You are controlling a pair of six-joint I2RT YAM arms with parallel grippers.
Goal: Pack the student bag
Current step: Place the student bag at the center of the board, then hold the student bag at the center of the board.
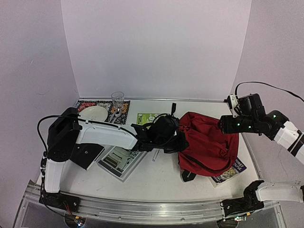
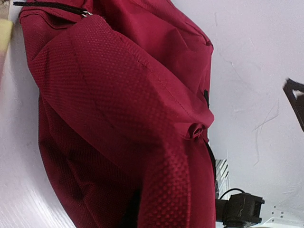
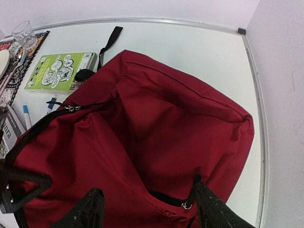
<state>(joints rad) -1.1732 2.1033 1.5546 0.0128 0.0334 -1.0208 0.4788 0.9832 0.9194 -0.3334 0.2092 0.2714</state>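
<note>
The student bag (image 1: 209,142) is a dark-red backpack lying right of centre on the table. My left gripper (image 1: 176,140) is at its left edge. In the left wrist view red fabric (image 2: 123,109) fills the frame and hides the fingers; a fold rises tight towards the camera, as if pinched. My right gripper (image 1: 222,126) is at the bag's right edge. In the right wrist view it (image 3: 147,187) is open, its black fingers (image 3: 213,211) wide apart over the bag (image 3: 156,123), near a black zip (image 3: 42,124).
A green book (image 1: 147,118) lies behind the bag and shows in the right wrist view (image 3: 59,71). A glass (image 1: 117,100) and plate (image 1: 92,113) stand on a patterned mat at back left. A clear case (image 1: 118,161), a pen (image 1: 154,156) and a magazine (image 1: 232,171) lie nearby.
</note>
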